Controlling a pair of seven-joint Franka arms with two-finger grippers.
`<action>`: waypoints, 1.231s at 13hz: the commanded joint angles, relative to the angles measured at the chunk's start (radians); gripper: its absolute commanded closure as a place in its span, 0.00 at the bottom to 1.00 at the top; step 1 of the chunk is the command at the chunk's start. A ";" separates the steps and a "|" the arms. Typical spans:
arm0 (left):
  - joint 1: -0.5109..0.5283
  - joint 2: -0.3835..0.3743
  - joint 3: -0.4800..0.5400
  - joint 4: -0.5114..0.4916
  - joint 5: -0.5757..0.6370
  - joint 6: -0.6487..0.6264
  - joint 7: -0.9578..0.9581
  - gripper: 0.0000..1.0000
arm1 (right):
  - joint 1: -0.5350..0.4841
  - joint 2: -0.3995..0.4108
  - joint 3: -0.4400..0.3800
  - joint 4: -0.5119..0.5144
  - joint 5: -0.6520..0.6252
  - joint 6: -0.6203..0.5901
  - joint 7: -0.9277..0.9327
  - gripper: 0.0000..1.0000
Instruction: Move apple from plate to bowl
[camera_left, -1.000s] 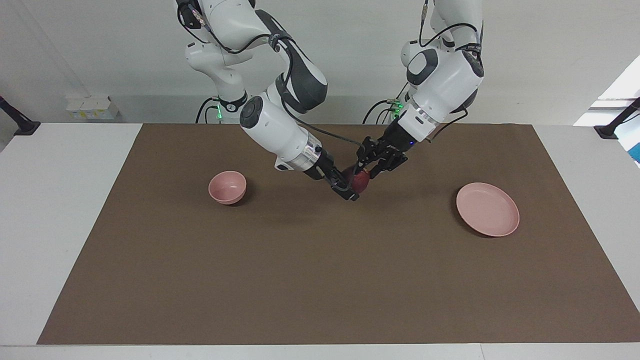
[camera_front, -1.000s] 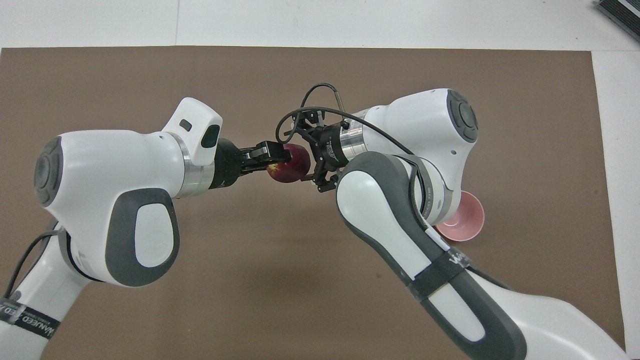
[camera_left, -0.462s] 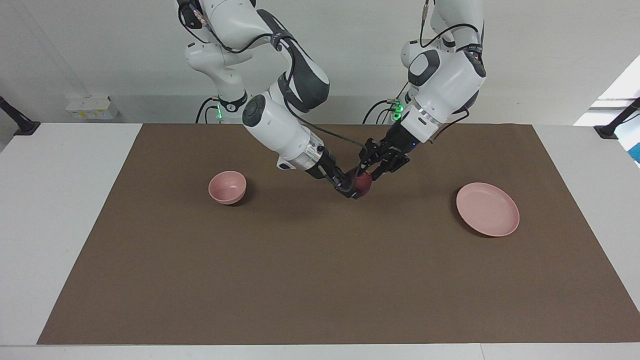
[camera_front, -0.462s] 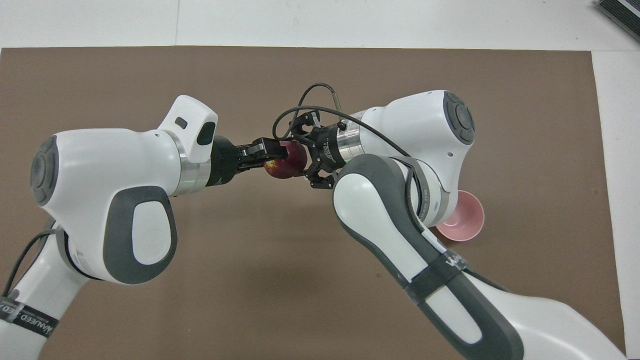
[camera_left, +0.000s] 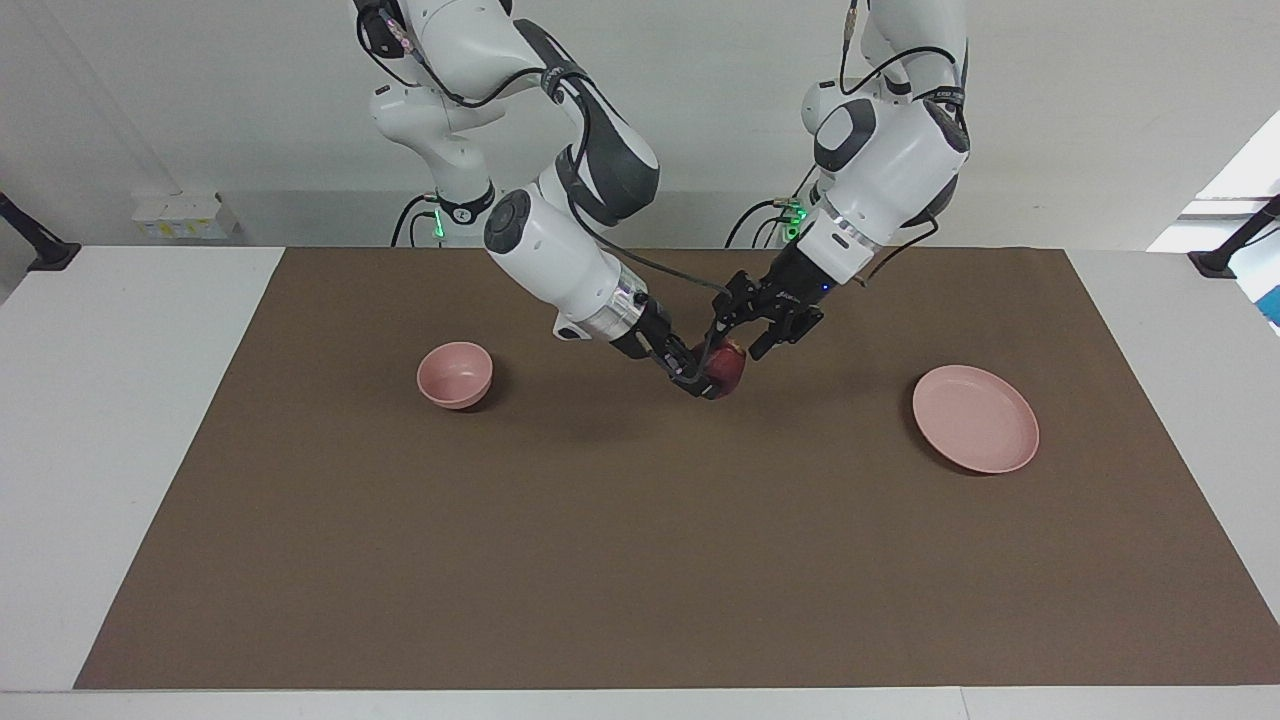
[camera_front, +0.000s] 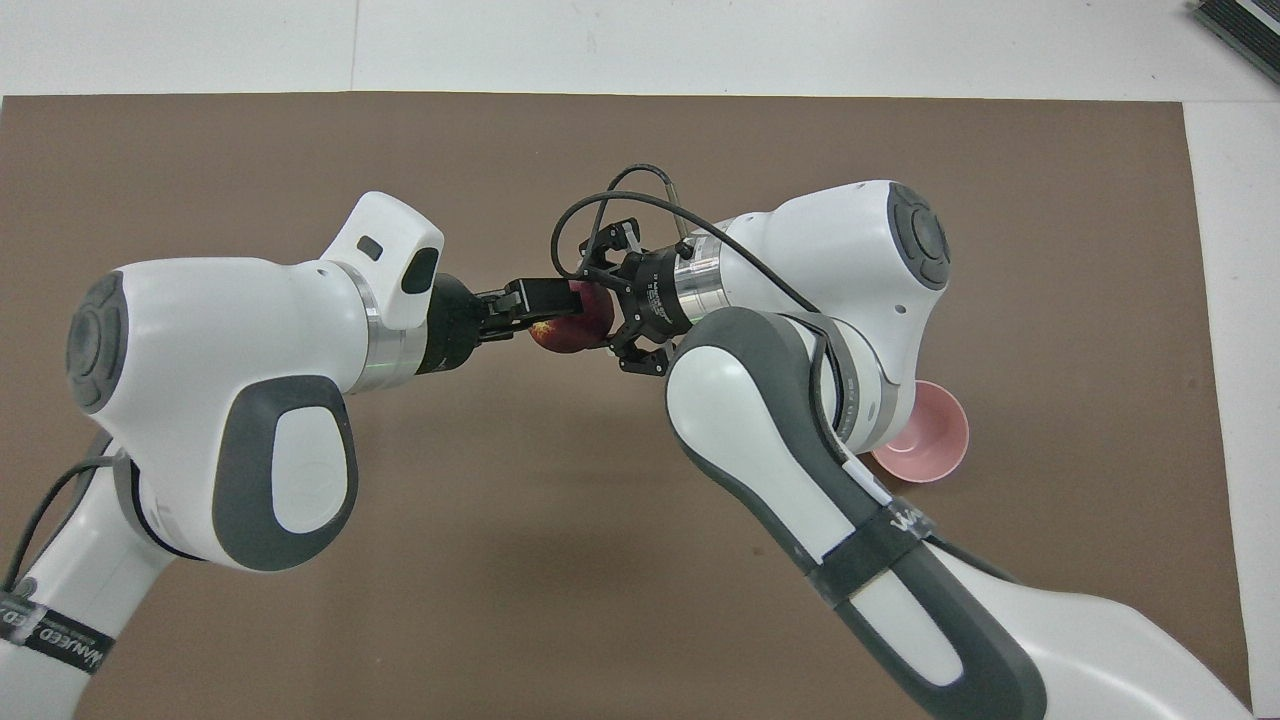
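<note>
The dark red apple (camera_left: 729, 370) hangs in the air over the middle of the brown mat, between the two grippers. My left gripper (camera_left: 736, 347) holds it from the side and is opening to let it go. My right gripper (camera_left: 706, 380) comes in from the bowl's side and is closing on it. In the overhead view the apple (camera_front: 562, 330) sits between the left gripper (camera_front: 545, 312) and the right gripper (camera_front: 602, 318). The pink plate (camera_left: 975, 418) lies empty at the left arm's end. The small pink bowl (camera_left: 455, 374) stands empty at the right arm's end.
A brown mat (camera_left: 640, 560) covers most of the white table. In the overhead view the right arm covers part of the bowl (camera_front: 935, 445) and the left arm hides the plate. A small white box (camera_left: 180, 215) sits by the wall.
Both grippers and the apple shifted only slightly, staying together over the mat's middle. The left gripper opened further to let go of the apple.
</note>
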 joint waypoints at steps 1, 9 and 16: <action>0.009 -0.006 0.019 0.016 0.064 -0.048 -0.011 0.00 | -0.006 0.012 0.001 0.021 0.012 0.011 -0.011 1.00; 0.152 -0.002 0.028 0.126 0.536 -0.270 -0.001 0.00 | -0.093 -0.045 -0.011 0.022 -0.125 -0.096 -0.172 1.00; 0.247 0.003 0.033 0.404 0.607 -0.618 0.201 0.00 | -0.196 -0.071 -0.013 -0.005 -0.445 -0.245 -0.578 1.00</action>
